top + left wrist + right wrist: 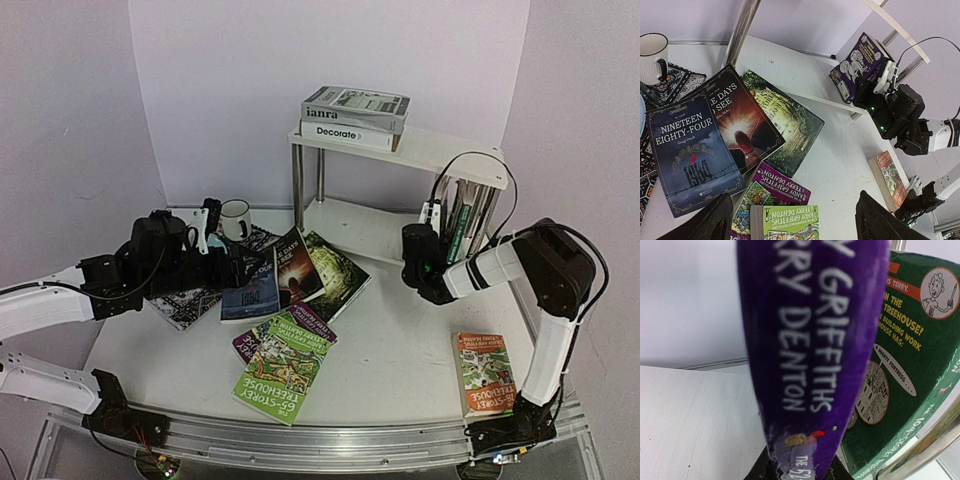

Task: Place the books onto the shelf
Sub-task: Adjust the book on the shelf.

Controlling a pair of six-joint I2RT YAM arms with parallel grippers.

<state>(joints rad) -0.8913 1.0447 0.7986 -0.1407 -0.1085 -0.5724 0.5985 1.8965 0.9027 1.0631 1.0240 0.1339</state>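
Right fingers [759, 472]: clamped on the spine end of the held purple Treehouse book [815, 340].
Held purple Treehouse book: upright between the two boards of the shelf [440, 150], at 1 o'clock on the tabletop [400, 340], just beside a standing green Treehouse book [900, 365].
Left fingers [715, 222]: wide apart, holding nothing, above the loose books.
Loose books: Nineteen Eighty-Four [687, 155] and others lie flat and overlapping, from 9 to 6 o'clock.
Orange Treehouse book [485, 372]: flat and alone at 4 o'clock, near the right arm's base.
Shelf top: the Decorate book [350, 133] lies flat under one other book.
Mug [236, 218]: at 11 o'clock, on the patterned placemat [185, 305].
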